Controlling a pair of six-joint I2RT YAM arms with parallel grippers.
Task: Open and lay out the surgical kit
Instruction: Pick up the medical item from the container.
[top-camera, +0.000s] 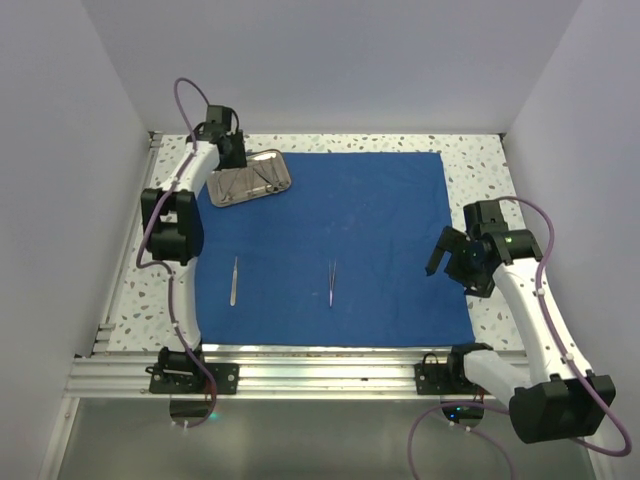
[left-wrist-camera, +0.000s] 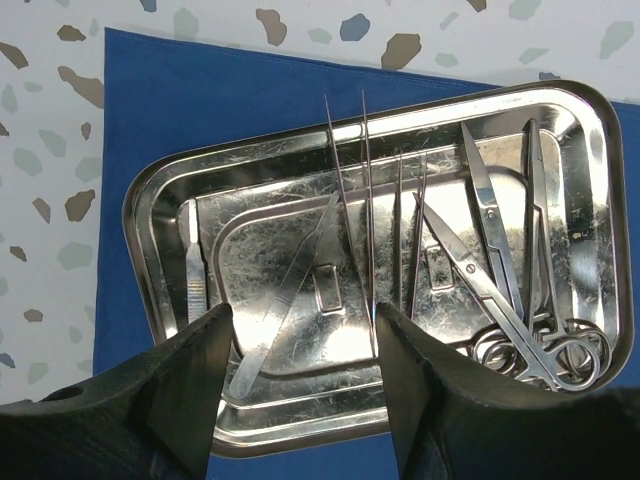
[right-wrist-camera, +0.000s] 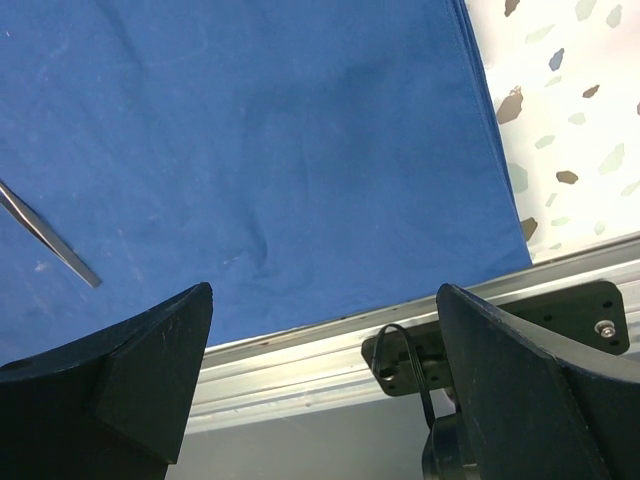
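Steel tray (left-wrist-camera: 262, 236) shows scissors (left-wrist-camera: 497, 297) clearly only in left wrist view; left hand (left-wrist-camera: 300, 335) and right hand (right-wrist-camera: 322, 305) gape apart.

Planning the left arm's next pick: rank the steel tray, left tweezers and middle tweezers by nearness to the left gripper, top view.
1. Steel tray, beneath the left gripper, far-left corner.
2. Left tweezers, near-left on the blue cloth.
3. Middle tweezers, near the cloth's centre, further right.
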